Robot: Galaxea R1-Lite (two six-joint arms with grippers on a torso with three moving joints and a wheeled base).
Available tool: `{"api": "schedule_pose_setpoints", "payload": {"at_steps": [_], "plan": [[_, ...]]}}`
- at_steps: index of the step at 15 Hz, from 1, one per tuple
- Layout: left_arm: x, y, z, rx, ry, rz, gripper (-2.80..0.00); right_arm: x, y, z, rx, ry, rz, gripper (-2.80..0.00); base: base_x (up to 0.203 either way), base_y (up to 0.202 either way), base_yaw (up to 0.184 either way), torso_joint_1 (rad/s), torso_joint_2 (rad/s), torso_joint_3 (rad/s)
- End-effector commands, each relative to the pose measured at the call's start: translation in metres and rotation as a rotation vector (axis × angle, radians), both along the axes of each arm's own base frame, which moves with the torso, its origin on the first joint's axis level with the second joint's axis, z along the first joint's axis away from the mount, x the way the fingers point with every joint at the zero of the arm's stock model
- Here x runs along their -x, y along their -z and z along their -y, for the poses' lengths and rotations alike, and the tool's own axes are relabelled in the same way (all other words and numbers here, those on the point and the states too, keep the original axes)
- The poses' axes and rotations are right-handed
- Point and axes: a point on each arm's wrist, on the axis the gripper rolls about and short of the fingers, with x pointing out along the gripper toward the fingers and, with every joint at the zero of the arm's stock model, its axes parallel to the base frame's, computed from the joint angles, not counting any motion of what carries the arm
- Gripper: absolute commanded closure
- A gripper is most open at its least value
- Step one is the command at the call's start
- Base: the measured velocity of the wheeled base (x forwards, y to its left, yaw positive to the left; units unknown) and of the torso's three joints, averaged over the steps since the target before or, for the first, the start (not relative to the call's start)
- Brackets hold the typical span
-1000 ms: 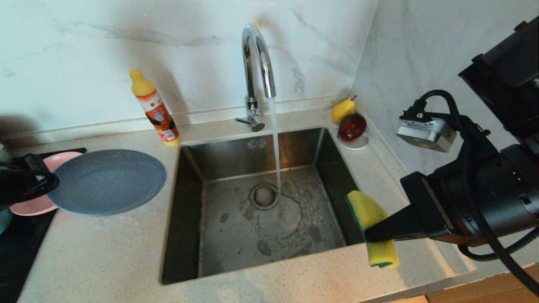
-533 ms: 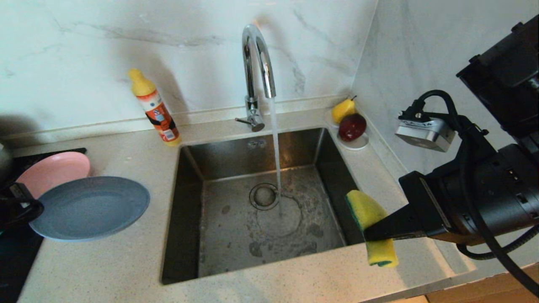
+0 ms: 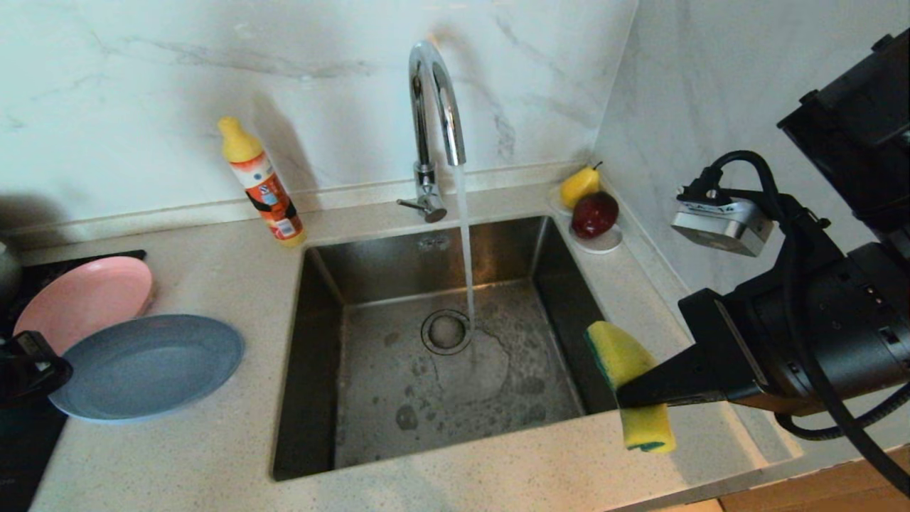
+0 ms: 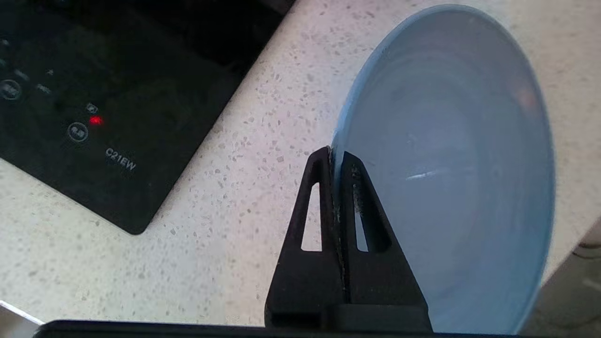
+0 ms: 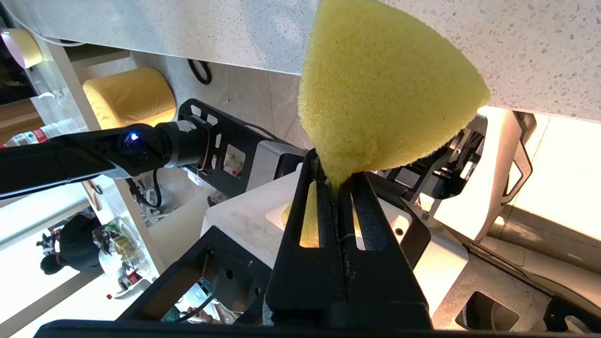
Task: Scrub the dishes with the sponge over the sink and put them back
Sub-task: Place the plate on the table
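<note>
My left gripper (image 4: 336,155) stays clamped on the rim of the blue plate (image 3: 146,366). Over the last second the plate has come down and away from the sink (image 3: 441,348), now low over the counter (image 3: 213,441) beside the pink plate (image 3: 85,299). Reads as put-back. Right gripper (image 3: 625,395) pinches the sponge (image 3: 629,384) by the sink's right edge; tap (image 3: 434,107) running.
</note>
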Motion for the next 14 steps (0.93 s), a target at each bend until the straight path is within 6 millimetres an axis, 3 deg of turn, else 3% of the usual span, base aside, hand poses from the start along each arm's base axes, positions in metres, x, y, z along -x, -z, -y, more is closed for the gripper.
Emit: {"api": "schedule_pose_setpoints", "payload": {"at_steps": [1,7,8,14], "plan": [[-0.007,0.012,-0.009,0.018,-0.015,-0.020,0.00,0.000,0.001,0.000,0.003,0.002,-0.008,0.00,0.000,0.000,0.000,0.000,0.00,0.000],[-0.007,0.018,-0.021,0.031,-0.036,-0.016,0.00,0.001,0.002,0.000,-0.005,-0.012,-0.020,0.00,0.000,0.000,0.000,0.000,0.00,0.000],[-0.006,0.018,-0.020,0.035,-0.028,-0.013,-2.80,0.000,0.002,0.000,-0.004,-0.012,-0.023,0.00,0.000,0.000,0.000,0.000,0.00,0.000],[0.005,-0.004,-0.010,0.040,0.044,0.084,-2.80,0.001,0.002,0.000,-0.005,-0.014,-0.021,0.00,0.000,0.000,0.000,0.000,0.00,0.000]]}}
